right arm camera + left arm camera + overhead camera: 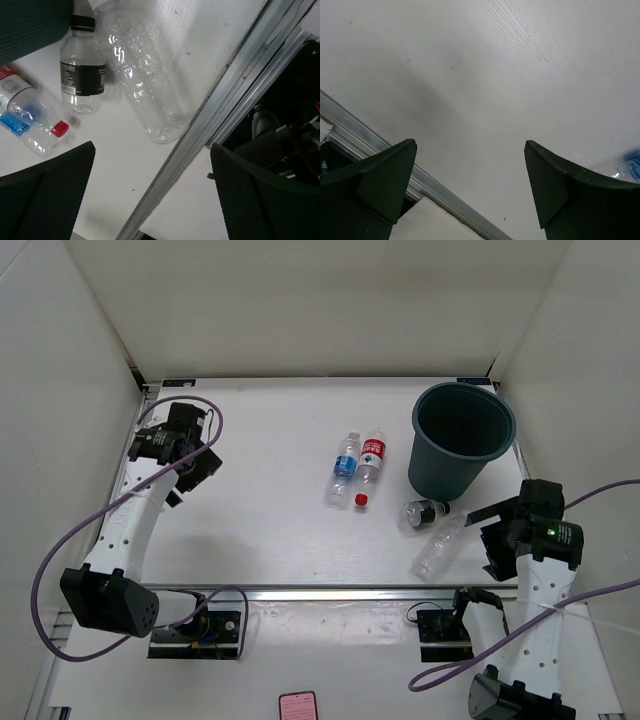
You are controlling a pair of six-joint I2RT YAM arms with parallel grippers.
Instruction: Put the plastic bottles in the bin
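Only from above is the bin (pixel 440 475) being shown whole, at two o'clock on the bench (pixel 260 530). Left fingers (pixel 375 185) and right fingers (pixel 50 200) are being held wide apart, nothing gripped.

Robotics lab test cell: white panel walls (pixel 300 300) enclose a white surface (pixel 270 530); aluminium rail (pixel 330 591) carries the left arm (pixel 130 525) and right arm (pixel 535 590).
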